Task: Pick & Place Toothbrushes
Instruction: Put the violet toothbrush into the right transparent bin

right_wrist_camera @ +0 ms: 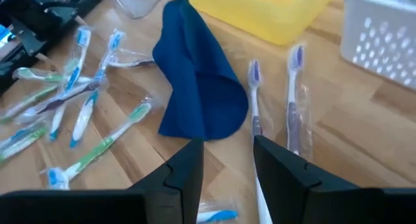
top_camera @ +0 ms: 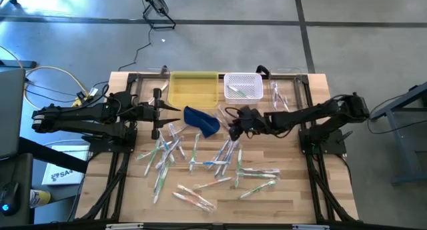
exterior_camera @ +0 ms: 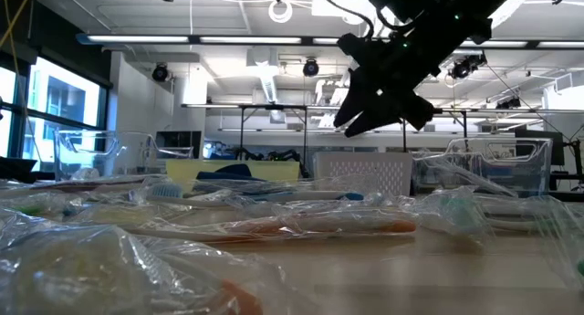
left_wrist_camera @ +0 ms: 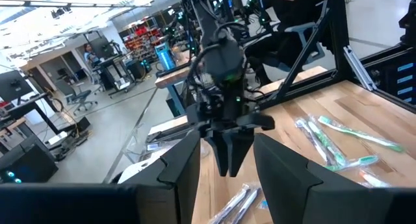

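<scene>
Several toothbrushes point(top_camera: 200, 165) in clear wrappers lie flat and scattered over the wooden table; one more lies in the white basket point(top_camera: 243, 77). My right gripper point(top_camera: 233, 131) hangs open above the table, just right of the dark blue pouch point(top_camera: 203, 120). In the right wrist view two purple-headed toothbrushes point(right_wrist_camera: 253, 97) lie on the wood ahead of its fingers, and nothing is between them. My left gripper point(top_camera: 159, 111) waits open and level near the table's far left, pointing at the pouch.
A yellow tray point(top_camera: 195, 89) stands at the far edge, left of the white basket. More wrapped toothbrushes point(top_camera: 277, 97) lie right of the basket. The black frame rails point(top_camera: 313, 150) run along both sides of the table. Bare wood shows near the front right corner.
</scene>
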Motion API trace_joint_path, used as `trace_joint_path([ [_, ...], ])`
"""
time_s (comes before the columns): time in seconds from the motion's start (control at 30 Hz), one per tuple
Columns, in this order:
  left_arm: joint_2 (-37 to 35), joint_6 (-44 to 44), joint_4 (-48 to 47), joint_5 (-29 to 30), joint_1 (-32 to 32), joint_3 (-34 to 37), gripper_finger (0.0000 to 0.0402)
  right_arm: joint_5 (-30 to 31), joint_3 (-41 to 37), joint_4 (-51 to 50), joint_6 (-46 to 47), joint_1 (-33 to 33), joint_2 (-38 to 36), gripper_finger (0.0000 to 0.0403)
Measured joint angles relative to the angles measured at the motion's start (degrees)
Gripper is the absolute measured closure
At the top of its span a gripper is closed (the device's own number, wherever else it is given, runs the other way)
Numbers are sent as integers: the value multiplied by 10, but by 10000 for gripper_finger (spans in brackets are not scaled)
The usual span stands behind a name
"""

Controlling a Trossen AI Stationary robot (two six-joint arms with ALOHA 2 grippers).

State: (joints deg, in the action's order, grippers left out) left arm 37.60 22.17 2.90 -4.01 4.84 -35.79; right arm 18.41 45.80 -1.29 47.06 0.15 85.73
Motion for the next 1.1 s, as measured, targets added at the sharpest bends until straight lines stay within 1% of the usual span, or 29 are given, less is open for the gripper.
trace_joint_path([
  [0.13,0,0,0,4,0,0,262,-11,0,-23,0,-15,0,296],
  [0.23,0,0,0,13,0,0,262,-28,1,-24,-23,-18,0,313],
  [0.33,0,0,0,22,0,0,262,-48,19,-27,-61,-11,1,322],
  [0.4,0,0,0,24,0,0,262,-47,42,-23,-97,0,1,328],
  [0.5,0,0,0,24,0,0,262,-17,78,-34,-122,15,5,348],
  [0.63,0,0,0,24,0,0,262,-7,160,-144,-117,12,40,391],
  [0.73,0,0,0,24,0,0,262,-4,226,-238,-126,5,89,398],
  [0.8,0,0,0,24,0,0,262,-7,256,-290,-123,-5,122,400],
  [0.97,0,0,0,24,0,0,262,-73,266,-332,-85,-37,179,401],
  [1.1,0,0,0,24,0,0,262,-80,266,-343,-64,-51,188,400],
])
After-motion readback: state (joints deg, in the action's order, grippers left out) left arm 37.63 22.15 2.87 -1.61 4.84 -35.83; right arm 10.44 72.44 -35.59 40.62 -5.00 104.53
